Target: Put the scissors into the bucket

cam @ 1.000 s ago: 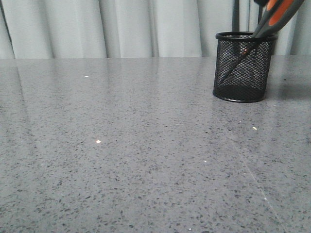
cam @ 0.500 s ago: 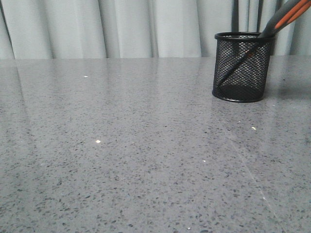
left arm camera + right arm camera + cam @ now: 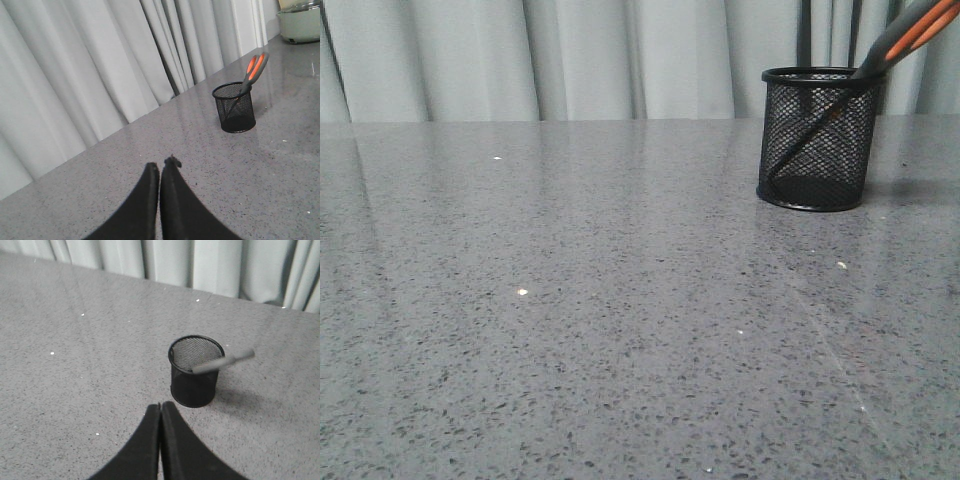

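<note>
**A:** Where are the scissors (image 3: 905,40)?

**B:** In the bucket (image 3: 818,138), upper right of the front frame. The blades run down inside the mesh toward the lower left of the cup, and the grey-and-orange handles lean out over the rim toward the upper right corner. So the long axis is a diagonal, well off upright, propped on the rim.

**A:** Is anything holding them?

**B:** No. In the left wrist view the scissors (image 3: 254,71) stand in the bucket (image 3: 234,107) right of centre with nothing touching them. From the right wrist the handle (image 3: 223,363) shows only as a grey bar crossing the bucket (image 3: 195,371) mouth, pointing toward the right edge.

**A:** And the pincers?

**B:** Both have their fingers pressed together, empty. The right gripper (image 3: 160,407) sits at lower centre of its frame with the bucket just above and slightly right of its tips, near but apart. The left gripper (image 3: 160,167) is at the bottom of its frame and the bucket lies well apart, toward the upper right.

**A:** So which arm is nearer?

**B:** The right, clearly. My judgement is the placing is done; any further move would be a retreat, keeping clear of the handles overhanging the rim on the table (image 3: 570,300).
</note>
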